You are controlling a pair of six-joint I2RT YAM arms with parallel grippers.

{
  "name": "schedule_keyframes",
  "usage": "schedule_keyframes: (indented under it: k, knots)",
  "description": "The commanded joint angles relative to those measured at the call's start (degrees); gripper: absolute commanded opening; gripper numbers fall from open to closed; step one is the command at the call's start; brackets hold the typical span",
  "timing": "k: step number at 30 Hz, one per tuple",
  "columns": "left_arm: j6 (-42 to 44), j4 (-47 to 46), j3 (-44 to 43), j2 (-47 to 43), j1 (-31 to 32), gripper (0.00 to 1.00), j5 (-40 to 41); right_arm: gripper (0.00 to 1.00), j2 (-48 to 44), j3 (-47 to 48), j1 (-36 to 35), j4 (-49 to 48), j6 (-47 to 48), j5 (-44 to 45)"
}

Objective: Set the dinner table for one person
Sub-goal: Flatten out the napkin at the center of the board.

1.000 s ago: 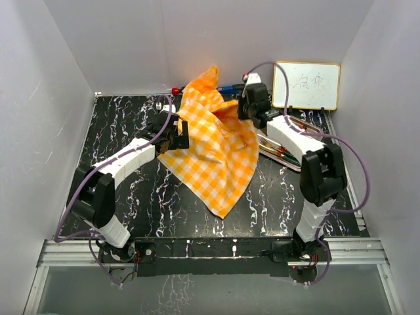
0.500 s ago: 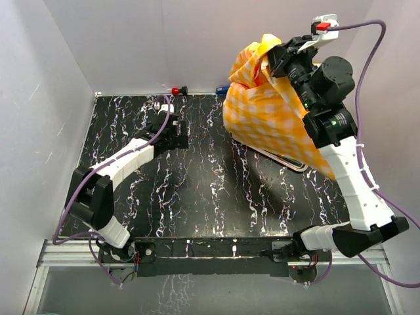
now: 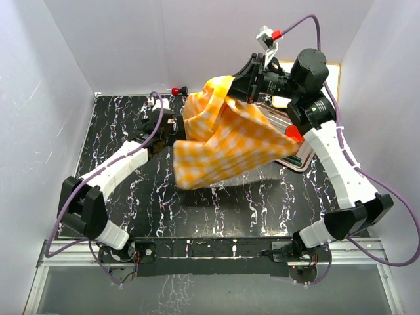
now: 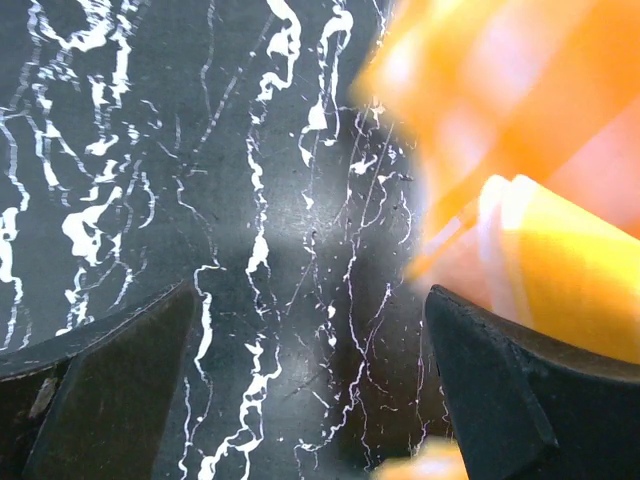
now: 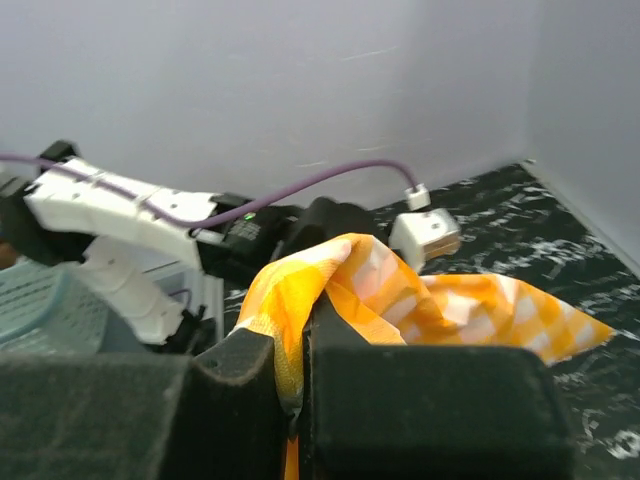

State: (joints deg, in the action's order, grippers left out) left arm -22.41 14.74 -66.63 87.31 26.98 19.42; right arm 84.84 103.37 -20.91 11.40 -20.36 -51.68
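Orange-and-white checked cloth (image 3: 223,141), soft and light, hangs pinched in the right gripper (image 3: 235,88) above the counter (image 3: 131,190). The left gripper (image 4: 310,400), spread wide, could take a free corner.

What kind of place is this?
Probably a robot test booth, not a home: plain white walls box in the marbled table, with left arm and right arm bolted at its near edge.

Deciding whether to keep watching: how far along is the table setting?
Done: no place setting lies on the dinner table. In hand: the right fingers pinch the checked cloth, held aloft; the left fingers stand open beside it. Left: spread the cloth flat, then probably set out items from the steel tray.
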Motion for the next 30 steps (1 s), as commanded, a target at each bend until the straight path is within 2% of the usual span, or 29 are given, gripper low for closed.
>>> schedule_keyframes:
  k: [1,6,8,13,18,20,24,28,30]
  knots:
    - [1.1,0.9,-0.3,-7.7,0.1,0.98,5.8,0.00,-9.1,-2.4,-0.1,-19.7,-9.2,-12.8]
    - [0.0,6.5,-4.6,-10.1,0.0,0.99,13.8,0.00,-9.0,-2.1,-0.2,2.2,1.9,5.2]
    - [-0.1,9.9,-7.1,-9.3,-0.1,0.99,17.1,0.00,-6.9,-3.7,-0.1,7.2,4.4,10.9]
    - [-0.9,15.3,-9.5,-6.9,-0.1,0.99,21.5,0.00,-0.9,-9.5,-0.2,11.4,7.3,23.2]
    - [-1.7,18.5,-11.9,-7.1,-0.1,0.99,24.5,0.00,5.2,-8.1,-0.2,17.0,8.8,39.5]
    - [-1.6,16.5,-11.3,-8.5,-0.1,0.99,21.7,0.00,7.0,-7.6,-0.2,17.5,9.5,42.6]
    - [0.2,7.9,-6.7,-11.6,-0.1,0.99,8.1,0.00,10.8,-7.2,-0.2,15.9,8.9,38.4]
    - [-0.8,2.4,-4.5,-9.3,0.0,0.99,-8.0,0.00,12.2,-7.3,-0.4,14.7,7.9,36.2]
    - [-1.6,1.0,-4.0,-6.5,0.0,0.99,-13.1,0.00,11.7,-7.6,-0.5,14.3,7.9,35.9]
